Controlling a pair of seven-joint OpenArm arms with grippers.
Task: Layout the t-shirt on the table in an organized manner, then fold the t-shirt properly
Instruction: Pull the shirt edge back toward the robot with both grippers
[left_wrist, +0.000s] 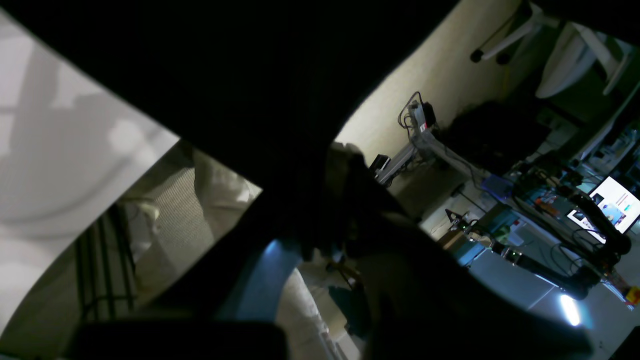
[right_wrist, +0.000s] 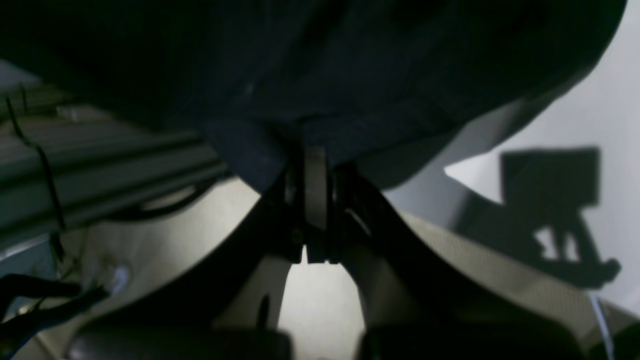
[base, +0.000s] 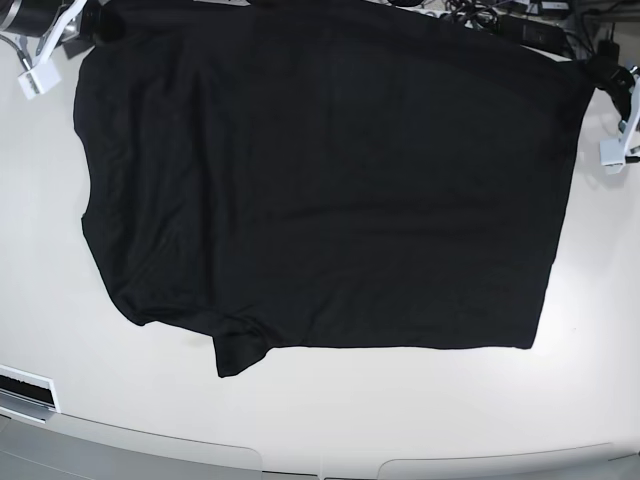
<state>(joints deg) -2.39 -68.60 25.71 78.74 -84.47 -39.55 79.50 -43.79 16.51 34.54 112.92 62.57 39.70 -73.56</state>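
From the left wrist view, the t-shirt filled the upper middle of the picture as a black mass hanging right in front of the lens. The left tool was almost lost in that darkness; its jaws looked pinched together with cloth between them, so I took it to be holding the shirt's edge. A pale stretch of the tabletop showed to the left. A lit monitor glowed at the far right, but nothing on it could be read.

From the right wrist view, the right tool stood closed on a fold of the t-shirt, the dark cloth draping away above the fingers. The white tabletop lay to the right, with the tool's own shadow falling on it.

From the base view, the t-shirt lay spread across the tabletop, broad and nearly flat, its longer run going from side to side. The right tool gripped the far corner at that view's left, and the left tool gripped the far corner at that view's right. The whole body of the cloth lay on the near side of both tools. One sleeve stuck out rumpled on the near edge, closer to the right arm. I judged the coming move hung on both arms keeping that far edge taut and level.

No brand, label or writing could be made out on the shirt from any view.
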